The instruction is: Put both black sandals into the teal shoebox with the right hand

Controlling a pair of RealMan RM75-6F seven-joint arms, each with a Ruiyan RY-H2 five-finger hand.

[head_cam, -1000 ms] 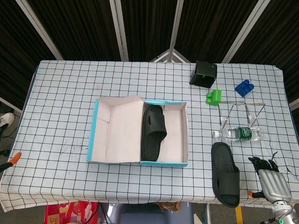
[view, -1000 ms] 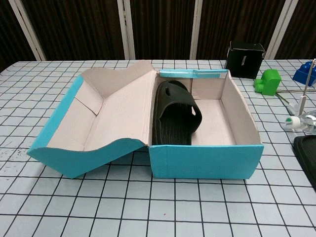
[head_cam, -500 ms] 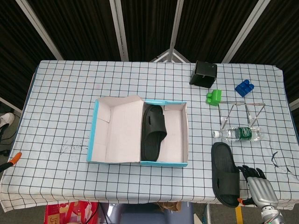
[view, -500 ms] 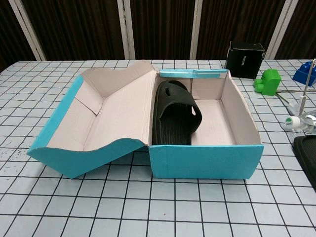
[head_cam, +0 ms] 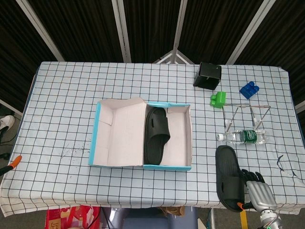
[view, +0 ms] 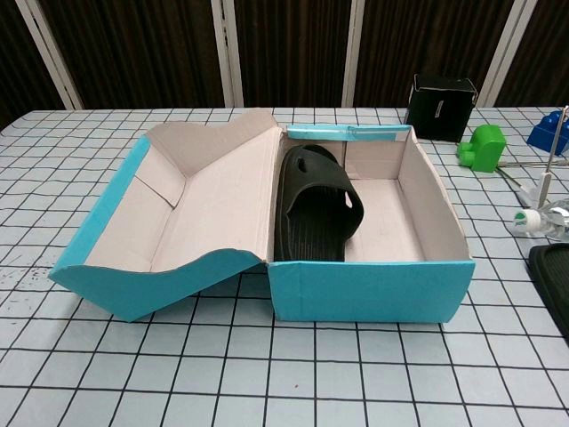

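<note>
The teal shoebox [head_cam: 142,166] [view: 369,289] stands open at the table's middle, its lid folded out to the left. One black sandal [head_cam: 156,133] [view: 316,209] lies inside it against the left wall. The other black sandal [head_cam: 228,178] [view: 551,276] lies on the table near the front edge, to the right of the box. My right hand [head_cam: 256,186] is at the sandal's right side by its near end, fingers apart, holding nothing; whether it touches the sandal I cannot tell. The chest view does not show it. My left hand is out of both views but for its thumb at the head view's left edge.
Behind the loose sandal lie a plastic bottle [head_cam: 243,137] and a thin wire frame [head_cam: 248,114]. Further back are a green block [head_cam: 218,99], a blue block [head_cam: 249,90] and a black box [head_cam: 207,75]. The table's front edge [head_cam: 143,205] is close to the hand.
My right hand has moved left along the front edge, from well right of the loose sandal to right beside it. Both sandals and the box have stayed put.
</note>
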